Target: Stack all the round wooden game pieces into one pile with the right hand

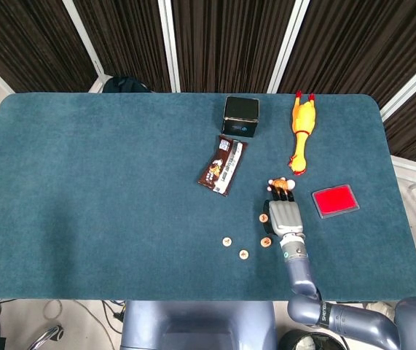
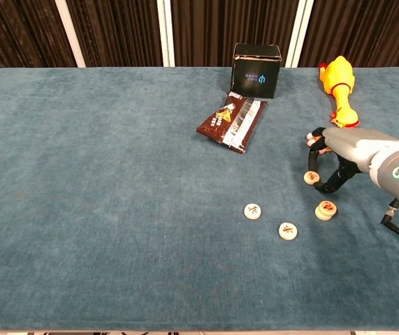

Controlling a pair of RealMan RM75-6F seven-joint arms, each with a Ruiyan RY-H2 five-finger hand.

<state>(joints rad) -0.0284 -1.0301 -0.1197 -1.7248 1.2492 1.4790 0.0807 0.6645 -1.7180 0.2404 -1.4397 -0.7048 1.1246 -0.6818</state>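
A lab-like test room: dark pleated curtains behind a felt-covered table.

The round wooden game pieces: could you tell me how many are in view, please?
5, it seems: one by the right hand at, two stacked beside it, and two loose ones at and. The stack's count is uncertain.

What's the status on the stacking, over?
Right hand beside one game piece, at table level. Small pile beside it; two loose pieces on the cloth. Left hand unseen. Path clear.
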